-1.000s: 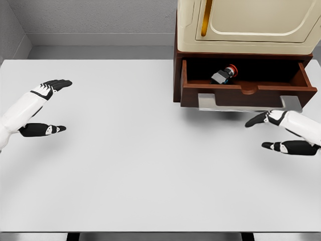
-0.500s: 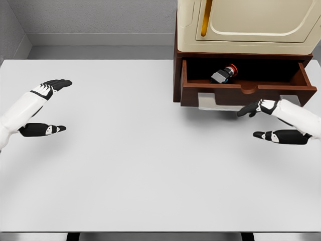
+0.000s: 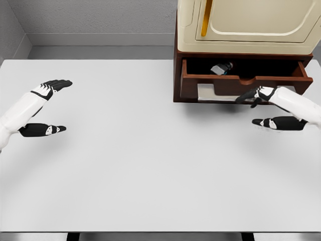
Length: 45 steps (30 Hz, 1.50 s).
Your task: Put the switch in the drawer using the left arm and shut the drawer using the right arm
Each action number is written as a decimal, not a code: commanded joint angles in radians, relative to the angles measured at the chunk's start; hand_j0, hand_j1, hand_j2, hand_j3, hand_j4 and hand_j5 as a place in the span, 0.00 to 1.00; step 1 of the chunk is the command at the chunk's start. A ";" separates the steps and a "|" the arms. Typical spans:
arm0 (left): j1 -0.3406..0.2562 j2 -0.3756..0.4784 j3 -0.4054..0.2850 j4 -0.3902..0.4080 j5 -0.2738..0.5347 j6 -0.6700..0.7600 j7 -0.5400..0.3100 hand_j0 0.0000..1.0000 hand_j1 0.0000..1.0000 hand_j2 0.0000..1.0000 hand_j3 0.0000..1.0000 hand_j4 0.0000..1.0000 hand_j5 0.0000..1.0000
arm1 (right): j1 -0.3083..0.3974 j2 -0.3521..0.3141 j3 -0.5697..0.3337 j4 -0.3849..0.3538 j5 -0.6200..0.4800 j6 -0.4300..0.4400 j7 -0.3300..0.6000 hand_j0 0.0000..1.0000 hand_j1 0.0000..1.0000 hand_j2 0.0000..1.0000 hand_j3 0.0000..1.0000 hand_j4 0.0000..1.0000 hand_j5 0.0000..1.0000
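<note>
No writing, label, brand, number or sign can be read anywhere in the head view. The cream cabinet (image 3: 251,25) above the right hand (image 3: 268,108) carries only a plain gold strip, with no lettering on it. The brown drawer (image 3: 246,83) front just beyond that hand's fingers is bare wood colour. The switch (image 3: 221,68) inside the drawer is too small to show any marking. The white surface (image 3: 150,150) between the right hand and the left hand (image 3: 45,108) is unmarked.
</note>
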 commanded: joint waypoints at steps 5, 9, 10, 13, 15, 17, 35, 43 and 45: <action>0.002 0.001 0.000 0.000 0.008 0.002 0.001 1.00 1.00 1.00 1.00 1.00 1.00 | -0.049 0.030 0.077 0.073 -0.004 0.003 -0.002 0.77 0.77 0.77 0.77 0.77 0.77; 0.002 0.001 0.000 0.000 0.008 0.002 0.001 1.00 1.00 1.00 1.00 1.00 1.00 | -0.068 0.019 0.074 0.070 -0.007 0.003 -0.002 0.78 0.78 0.78 0.78 0.78 0.78; 0.002 0.001 0.000 0.000 0.008 0.002 0.001 1.00 1.00 1.00 1.00 1.00 1.00 | -0.068 0.015 0.074 0.066 -0.007 0.003 -0.002 0.78 0.78 0.78 0.78 0.78 0.78; 0.002 0.001 0.000 -0.002 0.008 0.002 0.001 1.00 1.00 1.00 1.00 1.00 1.00 | -0.052 -0.028 0.072 0.023 -0.008 0.003 -0.002 0.78 0.78 0.78 0.78 0.78 0.78; 0.003 0.001 0.000 -0.005 0.008 0.002 0.001 1.00 1.00 1.00 1.00 1.00 1.00 | -0.014 -0.062 0.065 -0.008 -0.014 0.003 -0.005 0.78 0.78 0.78 0.78 0.78 0.78; 0.008 0.001 0.000 -0.016 0.008 0.002 0.001 1.00 1.00 1.00 1.00 1.00 1.00 | 0.009 -0.067 0.065 -0.023 -0.014 0.003 -0.005 0.78 0.78 0.78 0.78 0.78 0.78; 0.009 0.001 0.000 -0.017 0.008 0.002 0.001 1.00 1.00 1.00 1.00 1.00 1.00 | -0.055 0.038 0.078 0.106 0.035 0.003 -0.002 0.78 0.78 0.78 0.78 0.78 0.78; 0.009 0.001 0.000 -0.017 0.008 0.002 0.001 1.00 1.00 1.00 1.00 1.00 1.00 | -0.152 0.070 0.140 0.159 0.036 0.003 -0.002 0.79 0.79 0.79 0.79 0.79 0.79; 0.009 0.001 0.000 -0.017 0.008 0.002 0.001 1.00 1.00 1.00 1.00 1.00 1.00 | -0.176 0.077 0.158 0.173 0.041 0.003 -0.002 0.79 0.79 0.79 0.79 0.79 0.79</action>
